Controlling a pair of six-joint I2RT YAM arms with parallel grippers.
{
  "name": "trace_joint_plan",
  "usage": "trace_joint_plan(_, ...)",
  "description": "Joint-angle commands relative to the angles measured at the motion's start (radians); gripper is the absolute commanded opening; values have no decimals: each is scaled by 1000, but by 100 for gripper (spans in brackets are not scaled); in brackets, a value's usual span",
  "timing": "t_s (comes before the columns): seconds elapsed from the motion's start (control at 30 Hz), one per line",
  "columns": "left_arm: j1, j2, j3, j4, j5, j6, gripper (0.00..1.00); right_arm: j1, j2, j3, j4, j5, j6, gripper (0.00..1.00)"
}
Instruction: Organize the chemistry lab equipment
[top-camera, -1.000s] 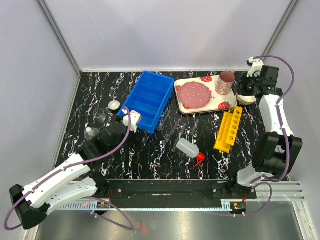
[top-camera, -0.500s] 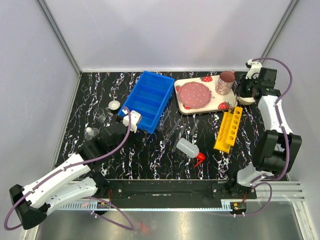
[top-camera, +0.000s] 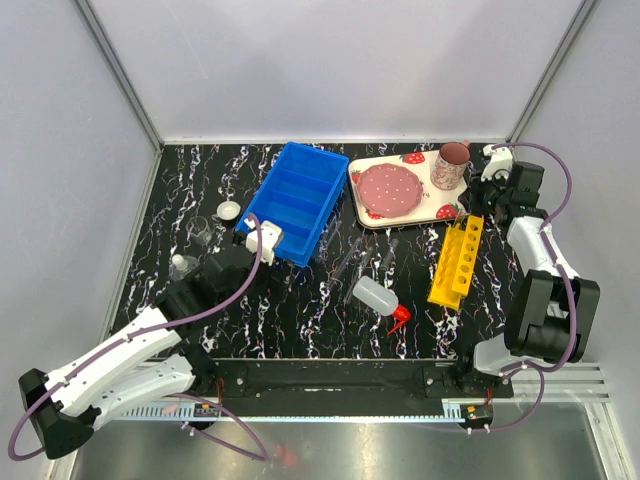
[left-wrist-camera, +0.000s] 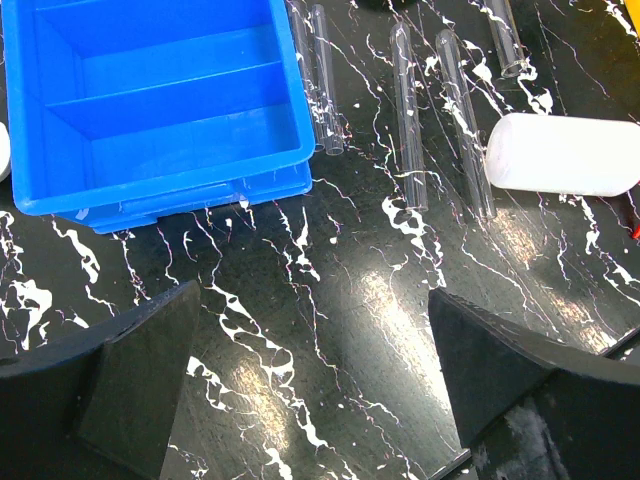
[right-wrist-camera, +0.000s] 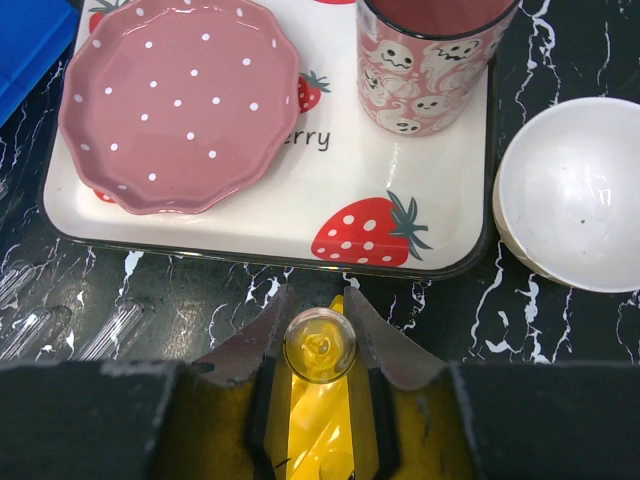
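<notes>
Black marbled desk (top-camera: 300, 320) between pale walls (top-camera: 300, 70). The right claw (top-camera: 478, 203) pinches one clear tube (right-wrist-camera: 319, 345), seen end-on and so roughly vertical, directly over the far end of the yellow rack (top-camera: 457, 262), just beside the tray (right-wrist-camera: 430, 240). Risk: a tube lowered off a hole's centre would probably strike the rack's top, slide in the pinch, or push the light rack askew. The glass looks thin and smooth. The left claw (left-wrist-camera: 315, 350) hangs spread wide near the blue bin (left-wrist-camera: 150, 110), where more tubes (left-wrist-camera: 410, 120) and the bottle (left-wrist-camera: 565, 153) lie loose.
</notes>
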Motion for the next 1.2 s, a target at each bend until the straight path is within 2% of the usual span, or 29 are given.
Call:
trace_joint_plan(0.0, 2, 7, 20, 33, 1, 10, 99, -1, -59, -43, 136, -61, -51, 30)
trace_joint_plan(0.1, 2, 9, 20, 36, 6, 8, 99, -1, -72, -64, 138, -81, -65, 39)
trace_joint_plan(0.13, 2, 9, 20, 39, 12, 8, 99, 1, -85, -76, 138, -84, -70, 45)
trace_joint_plan(0.23, 2, 9, 17, 43, 25, 5, 99, -1, -117, -96, 167, -96, -88, 52)
trace_joint_plan(0.3, 2, 10, 16, 51, 33, 2, 99, 1, -135, -92, 153, -104, -97, 62)
trace_joint_plan(0.33, 2, 10, 14, 52, 44, 2, 99, -1, -157, -79, 120, -104, -97, 66)
trace_joint_plan(0.37, 2, 10, 14, 59, 52, -1, 99, -1, -167, -70, 104, -101, -97, 74)
trace_joint_plan(0.47, 2, 23, 11, 75, 94, -16, 99, -1, -213, -12, 8, -111, -122, 91)
trace_joint_plan(0.6, 2, 81, 19, 94, 174, -71, 99, -1, -270, 57, -165, -148, -156, 100)
trace_joint_plan(0.83, 1, 256, 137, 128, 352, -202, 99, -1, -400, 28, -299, -289, -136, 99)
trace_joint_plan(1.0, -7, 442, 279, 134, 394, -222, 99, -1, -459, -41, -328, -352, -134, 100)
trace_joint_plan(1.17, -16, 675, 454, 88, 415, -217, 92, -3, -490, -147, -309, -470, -128, 100)
